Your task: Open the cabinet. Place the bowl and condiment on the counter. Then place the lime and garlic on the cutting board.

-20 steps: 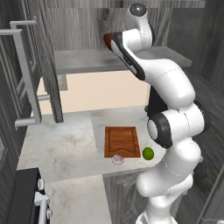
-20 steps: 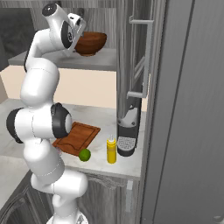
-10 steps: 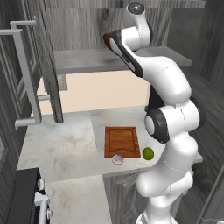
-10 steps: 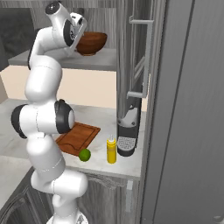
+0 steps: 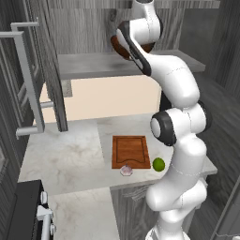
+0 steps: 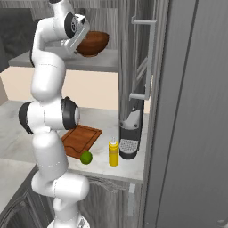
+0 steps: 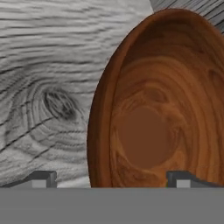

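Glossy round wooden bowl [image 7: 153, 118] on the grey woodgrain shelf of the open cabinet [image 6: 133, 53]; gripper [image 7: 111, 177] with jaws spread wide, one to each side of its near rim, holding nothing. On the marbled counter [image 5: 70, 159]: grooved rectangular board [image 5: 131, 151], smooth lime [image 5: 159, 164], lumpy garlic [image 5: 126, 170], yellow bottle [image 6: 114, 152].

Rendered scene, light even, diffuse, no clear source. Counter [image 5: 70, 154] bright, no glare. Cabinet [image 5: 93, 70] interior above counter dimmer. Shadows soft. Base views soft, low detail. Bowl [image 7: 153, 109] close-up slightly blurred, faint sheen.
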